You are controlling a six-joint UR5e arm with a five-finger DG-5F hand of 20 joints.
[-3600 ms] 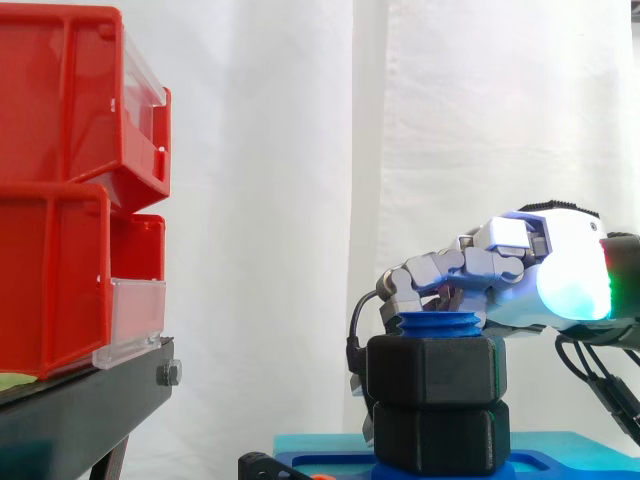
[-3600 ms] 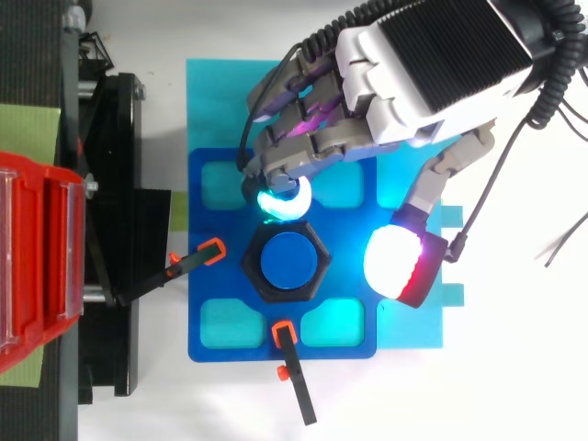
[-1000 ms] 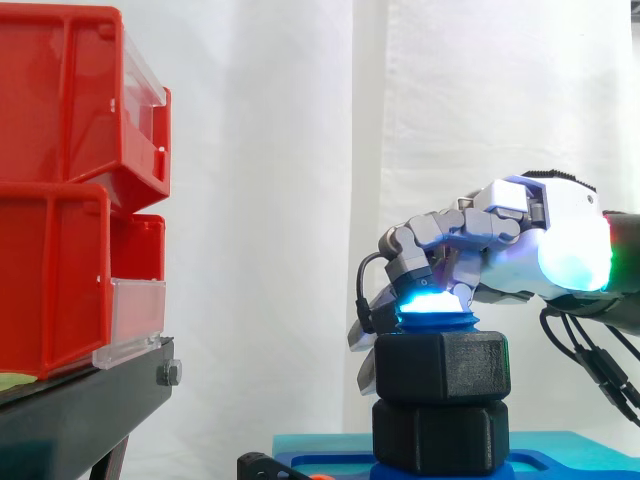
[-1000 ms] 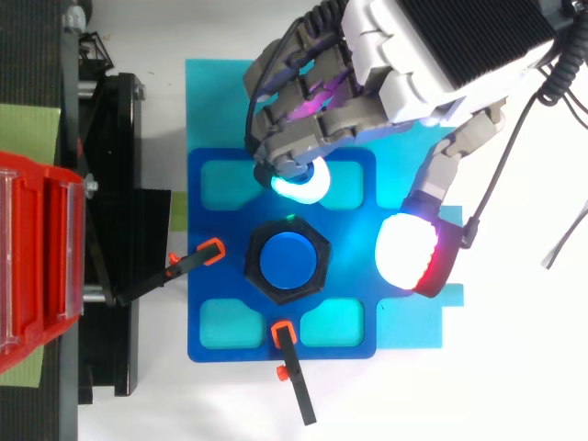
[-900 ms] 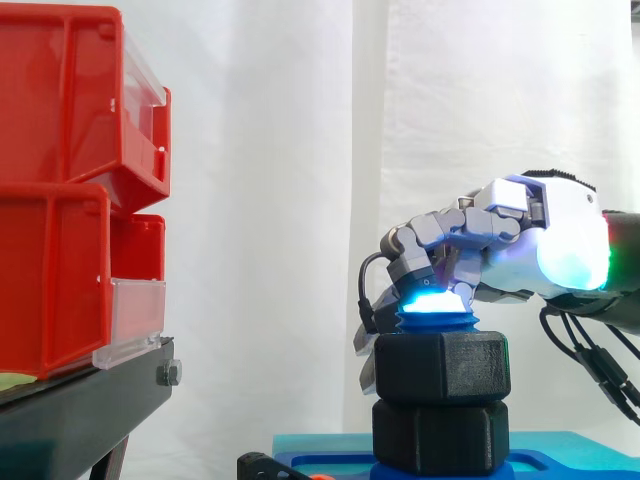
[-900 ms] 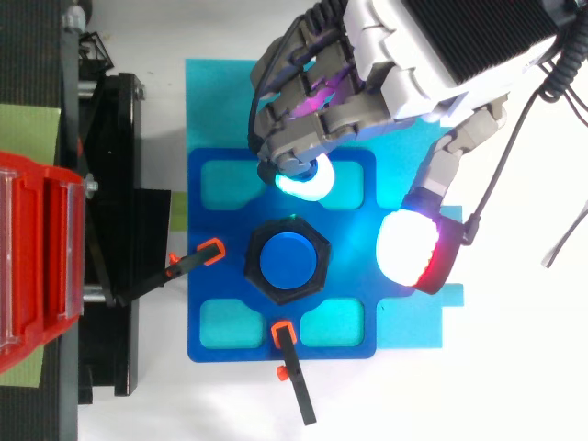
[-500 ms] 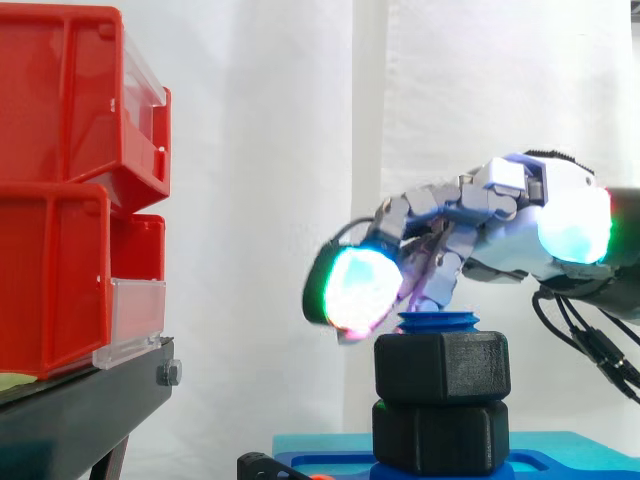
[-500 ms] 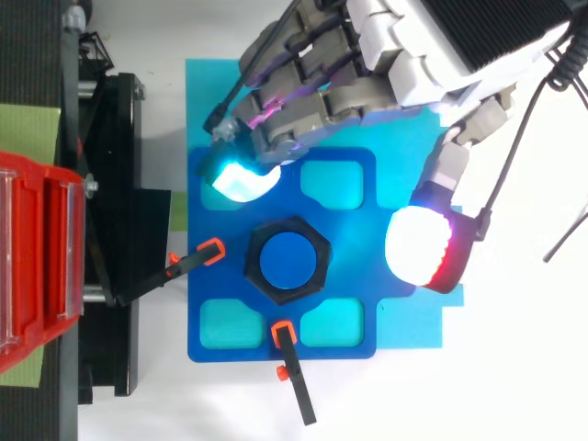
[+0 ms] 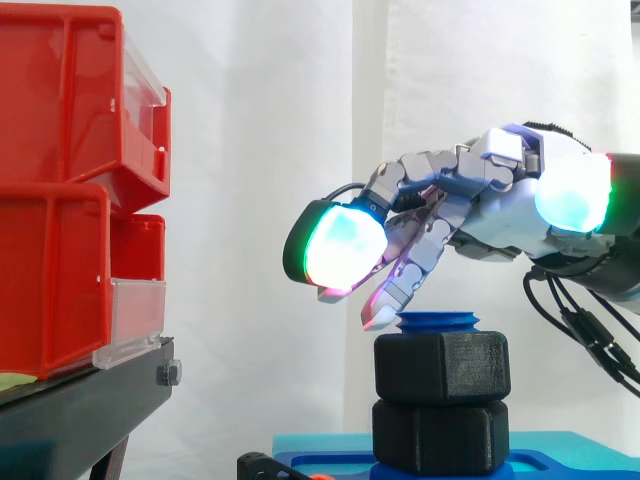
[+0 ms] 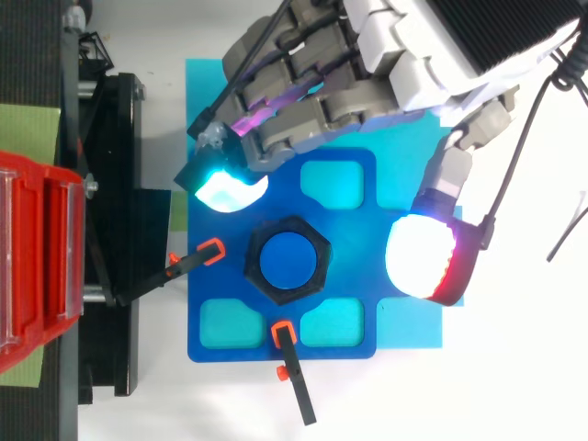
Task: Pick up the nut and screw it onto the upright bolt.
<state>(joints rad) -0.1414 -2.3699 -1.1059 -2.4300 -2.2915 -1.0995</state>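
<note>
Presently finds the hand (image 9: 500,215) open above the work: fingers (image 9: 410,270) stretched out and fanned apart, thumb (image 10: 423,257) held wide to one side, nothing between them. Notes no contact with the nut (image 9: 441,365); places the lowest fingertip just above and beside the blue bolt (image 9: 438,322) end.

Locates the nut on the upright bolt, seated directly upon a second black hexagonal piece (image 9: 435,438), with a short blue length standing proud of its top. Judges the screwing near done or done; cannot tell tightness. Reads the lifted, open posture as a release or a reach for a fresh grip; cannot tell which.

Notes the blue fixture plate (image 10: 216,344) pinned by two orange-tipped clamps (image 10: 193,261), presumably to stop the bolt shifting under the hand's twist.

Takes from the side view the heights: fingers clear of the nut, two hexagons stacked, bolt end exposed. Takes from the top view the plan: nut central on the plate among cyan pockets (image 10: 335,323), finger pads to one side, thumb pad to the other, both outside its outline. Records red bins (image 9: 70,190) on a black stand (image 9: 90,400), well apart from the work.
</note>
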